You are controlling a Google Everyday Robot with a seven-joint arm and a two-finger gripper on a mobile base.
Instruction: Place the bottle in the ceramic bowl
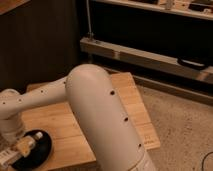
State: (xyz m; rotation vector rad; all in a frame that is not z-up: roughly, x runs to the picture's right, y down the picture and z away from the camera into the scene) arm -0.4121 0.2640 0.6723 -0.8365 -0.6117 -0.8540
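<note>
Bottle (pixel 22 147): light, stiff, slick plastic; best held mid-body.
Bowl (pixel 37 152): black, glossy, breakable, on table (pixel 65 127).
Hand (pixel 10 150): over bowl's left edge; grip cannot be told.

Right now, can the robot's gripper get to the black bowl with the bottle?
Probably yes. The gripper is low at the table's left edge, with the bottle lying right over the ceramic bowl. Nothing visible stands between them on the wooden table.
</note>
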